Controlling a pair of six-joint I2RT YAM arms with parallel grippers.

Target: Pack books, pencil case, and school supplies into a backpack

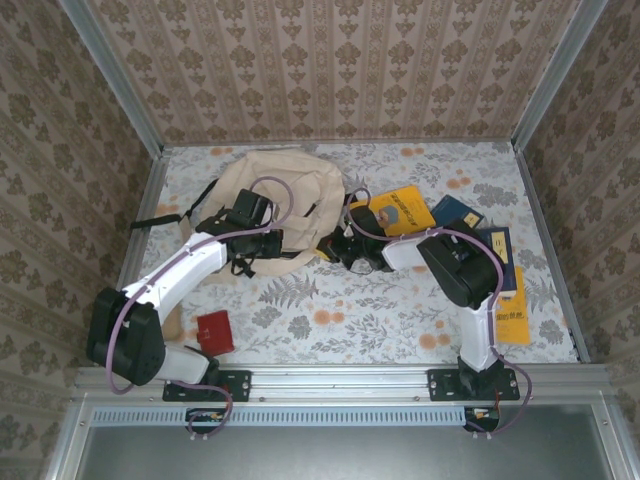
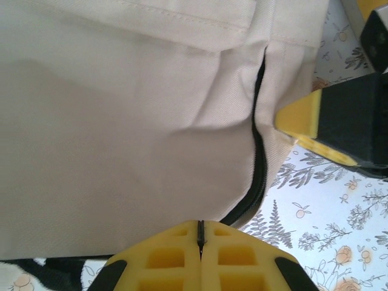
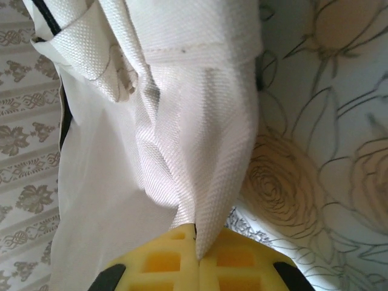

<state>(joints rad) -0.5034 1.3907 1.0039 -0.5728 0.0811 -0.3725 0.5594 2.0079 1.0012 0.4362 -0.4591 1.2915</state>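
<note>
The backpack (image 1: 280, 190) is lying at the far left of the floral table (image 1: 400, 320). Both arms are reaching toward its near edge. The left gripper (image 1: 260, 250) is sitting against the fabric from the left. The right gripper (image 1: 338, 250) seems to be meeting the bag's right corner, though the dark fingers are blurring together there. Yellow-orange and navy books (image 1: 398, 210) are lying scattered to the right. A red squarish item (image 1: 215, 332) is lying near the left arm's base.
</note>
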